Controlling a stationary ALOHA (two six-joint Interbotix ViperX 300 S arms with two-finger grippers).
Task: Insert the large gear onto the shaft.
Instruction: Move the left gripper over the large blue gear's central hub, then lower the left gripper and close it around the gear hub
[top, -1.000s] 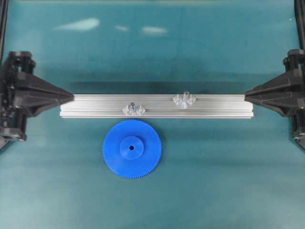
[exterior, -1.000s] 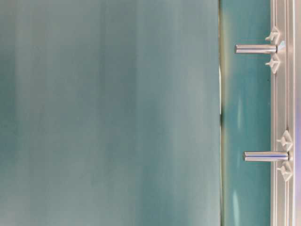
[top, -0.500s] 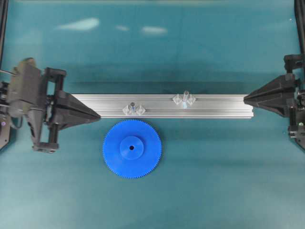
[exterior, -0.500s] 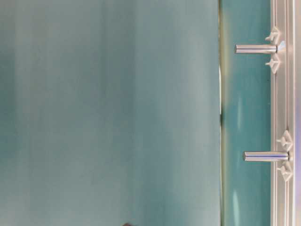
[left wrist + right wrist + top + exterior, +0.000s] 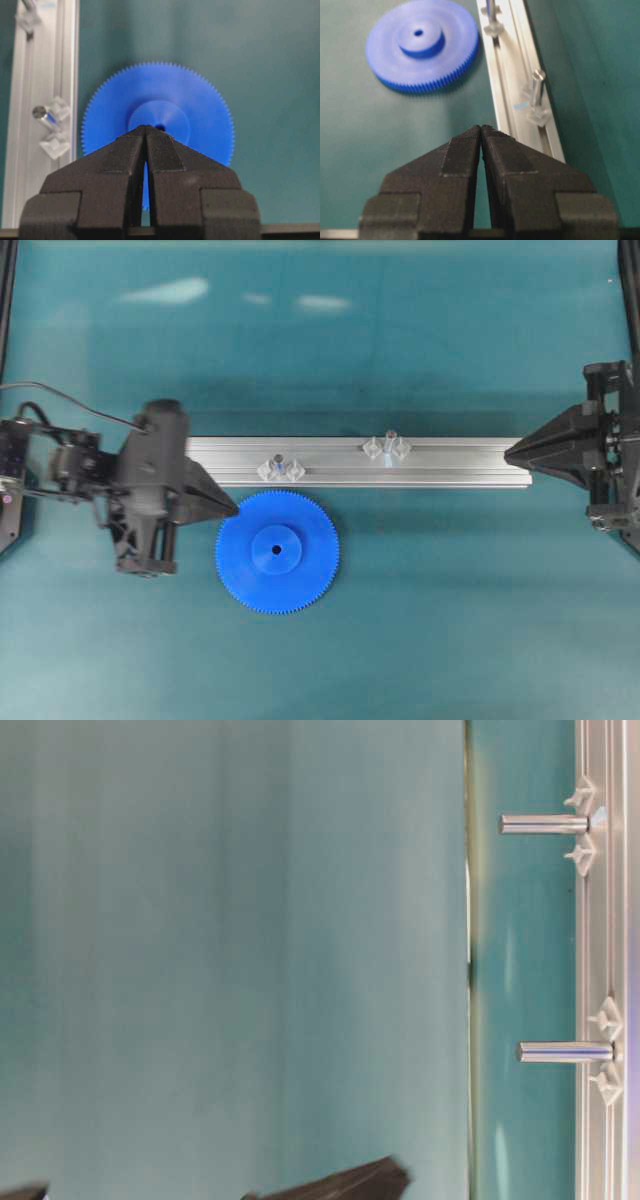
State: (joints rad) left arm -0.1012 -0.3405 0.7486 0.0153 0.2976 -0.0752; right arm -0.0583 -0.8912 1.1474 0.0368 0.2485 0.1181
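Two claws, overhead: left claw (image 5: 233, 508) is pinched shut with nothing in it, tip at the left rim of the large gear (image 5: 277, 552); right claw (image 5: 510, 452) is also shut and empty, off the right end of the rail (image 5: 460, 462).
Gear, overhead: lies flat on the tabletop (image 5: 430, 620), hub up, just in front of the rail, on no pin.
Shaft, overhead: shaft (image 5: 389, 442) stands upright on the rail between clear brackets, right of the gear and apart from it; the other pin (image 5: 279, 462), with a darker tip, stands nearer the gear.
Table-level: sideways view of the rail (image 5: 600, 960) with two pins sticking out; gear not visible; dark wedge (image 5: 340, 1185) at the bottom edge, likely a claw, cannot tell which.
Left wrist: closed tips of left claw (image 5: 146, 128) hang over the gear's (image 5: 200, 100) near half; no contact that I can confirm.
Right wrist: right claw (image 5: 481, 128) closed on nothing; shaft (image 5: 537, 84) ahead on the rail, gear (image 5: 422, 47) further off.
Why placed so: rail holds the pins vertical so the gear's centre hole can drop on from above.
Step, judged: approach only; the left claw must open before any grasp, and the hole is small, so alignment will be fussy.
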